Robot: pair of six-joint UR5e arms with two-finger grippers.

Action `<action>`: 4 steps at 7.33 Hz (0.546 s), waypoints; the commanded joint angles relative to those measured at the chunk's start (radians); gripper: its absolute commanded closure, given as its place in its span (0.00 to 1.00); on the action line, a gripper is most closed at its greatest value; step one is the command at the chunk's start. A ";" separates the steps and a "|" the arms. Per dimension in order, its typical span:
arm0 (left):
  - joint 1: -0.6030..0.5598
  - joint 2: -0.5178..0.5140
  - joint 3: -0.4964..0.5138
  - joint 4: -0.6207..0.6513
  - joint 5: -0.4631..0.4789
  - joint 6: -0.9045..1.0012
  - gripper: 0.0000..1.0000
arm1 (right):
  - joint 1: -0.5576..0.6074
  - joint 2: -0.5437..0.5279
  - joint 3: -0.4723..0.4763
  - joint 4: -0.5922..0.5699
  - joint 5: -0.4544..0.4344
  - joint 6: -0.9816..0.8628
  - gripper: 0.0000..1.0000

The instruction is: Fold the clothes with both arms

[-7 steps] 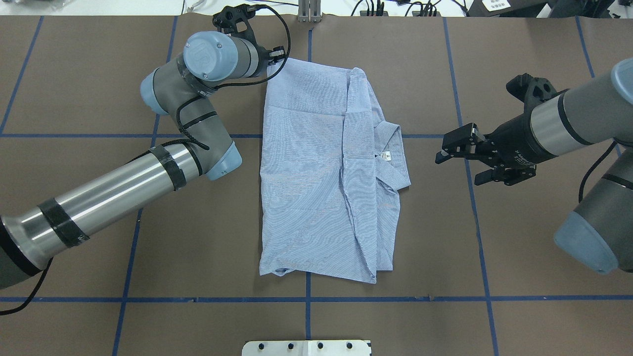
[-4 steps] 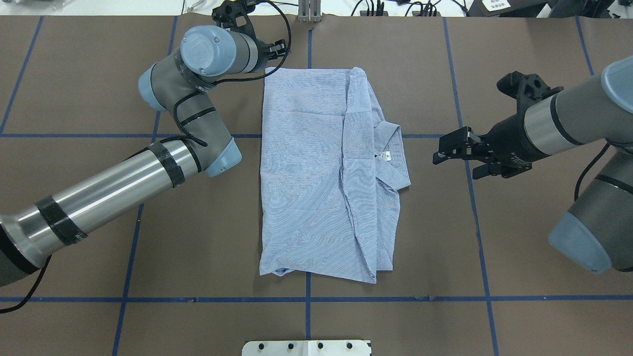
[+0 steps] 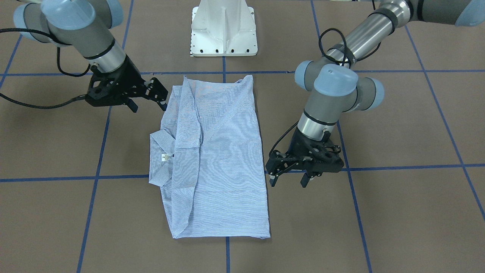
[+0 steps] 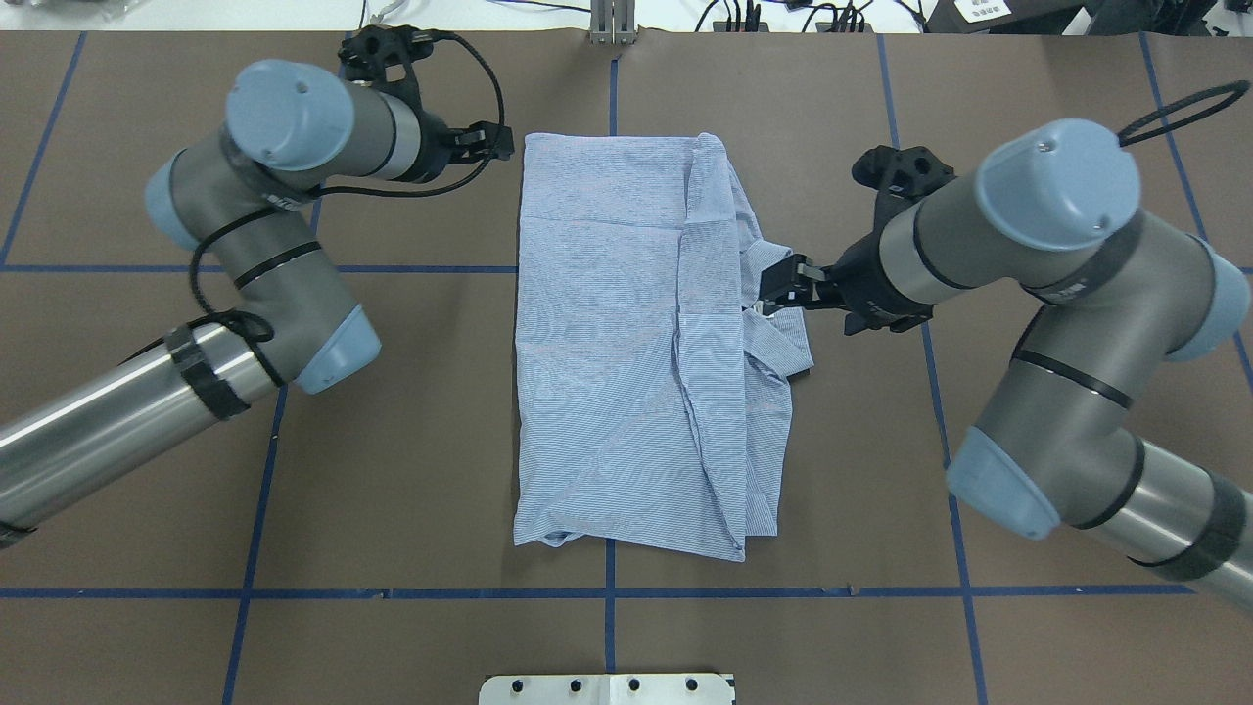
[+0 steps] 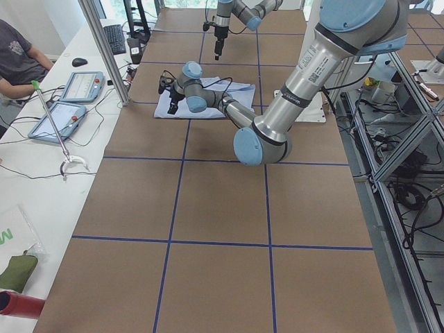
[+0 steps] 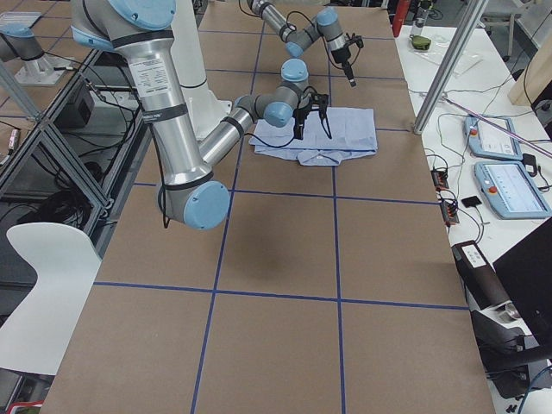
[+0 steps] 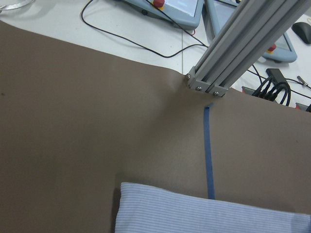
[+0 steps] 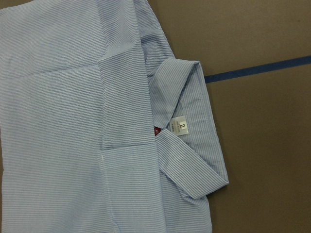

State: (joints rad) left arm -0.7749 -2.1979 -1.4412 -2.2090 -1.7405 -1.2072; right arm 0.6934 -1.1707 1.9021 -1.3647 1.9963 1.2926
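The light blue striped shirt [image 4: 617,333] lies folded flat on the brown table, collar [image 4: 788,343] toward the robot's right. My right gripper [image 4: 778,286] hovers open over the collar edge, holding nothing; in the front view it [image 3: 149,100] sits beside the shirt [image 3: 219,159]. The right wrist view looks down on the collar and its size label [image 8: 181,126]. My left gripper [image 4: 492,143] is open just left of the shirt's far left corner, clear of the cloth; in the front view it [image 3: 288,179] stands beside the shirt's edge. The left wrist view shows mostly bare table, with that corner [image 7: 204,213] at the bottom.
The white pedestal base [image 3: 223,30] stands at the near edge. An aluminium post [image 7: 238,43] and cables sit past the far edge. A seated person [image 5: 17,55] and control tablets [image 5: 80,87] are at the side desk. Blue tape lines [image 4: 607,592] grid the table.
My right gripper has moved left from open table to over the collar. My left arm has swung left, taking its gripper off the shirt's far corner. The shirt has not moved.
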 commanded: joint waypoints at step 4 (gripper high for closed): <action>-0.012 0.216 -0.323 0.083 -0.120 0.031 0.00 | -0.113 0.281 -0.346 -0.093 -0.160 -0.203 0.00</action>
State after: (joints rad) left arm -0.7858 -2.0041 -1.7387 -2.1278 -1.8468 -1.1770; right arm 0.5983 -0.9523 1.6473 -1.4551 1.8567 1.1415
